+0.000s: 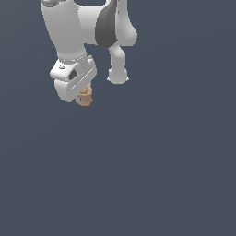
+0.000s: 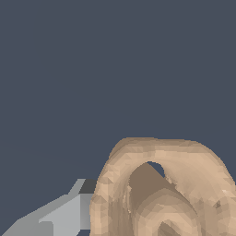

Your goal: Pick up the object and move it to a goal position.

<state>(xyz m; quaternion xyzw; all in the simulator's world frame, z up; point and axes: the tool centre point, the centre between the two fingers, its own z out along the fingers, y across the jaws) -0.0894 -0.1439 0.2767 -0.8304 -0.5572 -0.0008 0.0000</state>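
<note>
In the exterior view, 1 white arm point(image 1: 78, 32) is seen reaching down from the top of the picture, with the gripper point(image 1: 82, 94) at its lower end. The object point(image 1: 85, 97), small, tan and ribbed, is seen right at the tip of the gripper, partly covered by the white gripper body and sticking out just below it and toward the exterior view's right. It is much smaller than the gripper. No gap is seen between the object and the gripper; the 2 appear to be touching.

In the wrist view, the object point(image 2: 166, 189) is shown very close to the camera, so that a large part of the picture is filled by it. Its rounded tan rim and a dark hollow inside it are seen, with ribbed folds across its surface. Just beside it, 1 grey finger point(image 2: 64, 214) of the gripper is visible, and its edge meets the side of the object. The other finger is not seen, being hidden behind the object or out of the picture.

The object appears to be clamped in the gripper, held at its tip between the fingers, though only 1 contact is actually shown.

A plain dark blue-grey ground point(image 1: 161, 175) fills the rest of both views. Whether the object is resting on it or raised above it cannot be told.
</note>
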